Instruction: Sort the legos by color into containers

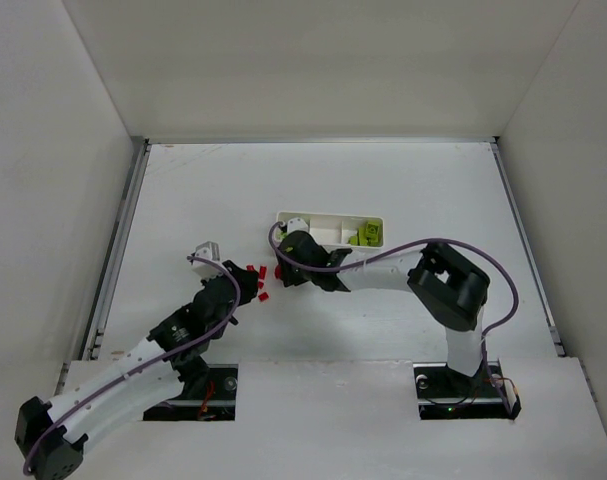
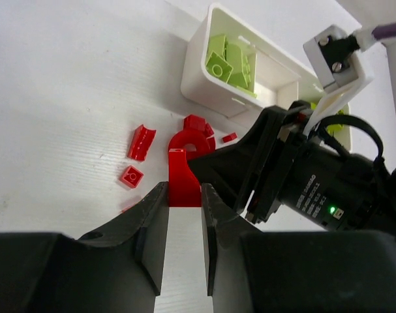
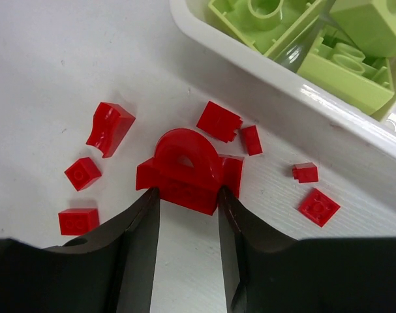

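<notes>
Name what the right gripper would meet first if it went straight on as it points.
The white tabletop, just beyond the red arch lego held in the right gripper; depth is unclear, but the white tray comes only after it.

This is a robotics lab test cell. Plain white walls (image 1: 323,60) box in a white tabletop (image 1: 383,170) on three sides, with metal rails (image 1: 118,250) along its edges. A left arm (image 1: 113,385) and a right arm (image 1: 448,285) are bolted at the near edge, and purple cables (image 1: 413,243) loop along them. The props are small: red legos (image 1: 262,283) and a white tray (image 1: 323,214).
</notes>
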`<state>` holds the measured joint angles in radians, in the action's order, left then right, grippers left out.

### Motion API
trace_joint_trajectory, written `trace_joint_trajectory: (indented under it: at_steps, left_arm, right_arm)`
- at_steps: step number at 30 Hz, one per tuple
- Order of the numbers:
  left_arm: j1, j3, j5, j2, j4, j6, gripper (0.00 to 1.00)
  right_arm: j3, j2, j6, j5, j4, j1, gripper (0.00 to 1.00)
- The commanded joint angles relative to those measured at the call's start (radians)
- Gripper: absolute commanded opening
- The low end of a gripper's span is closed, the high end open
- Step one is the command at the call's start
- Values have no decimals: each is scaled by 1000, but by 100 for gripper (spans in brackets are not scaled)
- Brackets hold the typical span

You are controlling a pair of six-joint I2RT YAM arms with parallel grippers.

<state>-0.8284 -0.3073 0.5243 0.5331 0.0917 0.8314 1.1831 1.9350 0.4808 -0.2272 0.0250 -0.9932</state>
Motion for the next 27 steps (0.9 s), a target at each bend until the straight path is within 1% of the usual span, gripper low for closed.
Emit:
trace_joint_trajectory:
  at_steps: [1, 5, 12, 16, 21, 27]
  left_arm:
    - [25, -18, -3, -4, -44, -9, 14]
    - [38, -18, -32, 34, -84, -11, 14]
    - [44, -30, -60, 102, -152, -18, 14]
    - [44, -44, -63, 113, -181, -25, 14]
    - [30, -64, -64, 137, -198, -32, 14]
    - [19, -65, -67, 171, -224, -26, 15]
  right_arm:
    - [27, -7, -5, -20, 10, -21, 37]
    - [-22, -60, 7, -38, 1, -38, 33]
    - [-122, -198, 41, -78, -20, -60, 33]
    - [-168, -275, 51, -81, -34, -60, 33]
    - [-195, -349, 41, -81, -39, 15, 34]
    - [-189, -369, 22, -70, -59, 147, 34]
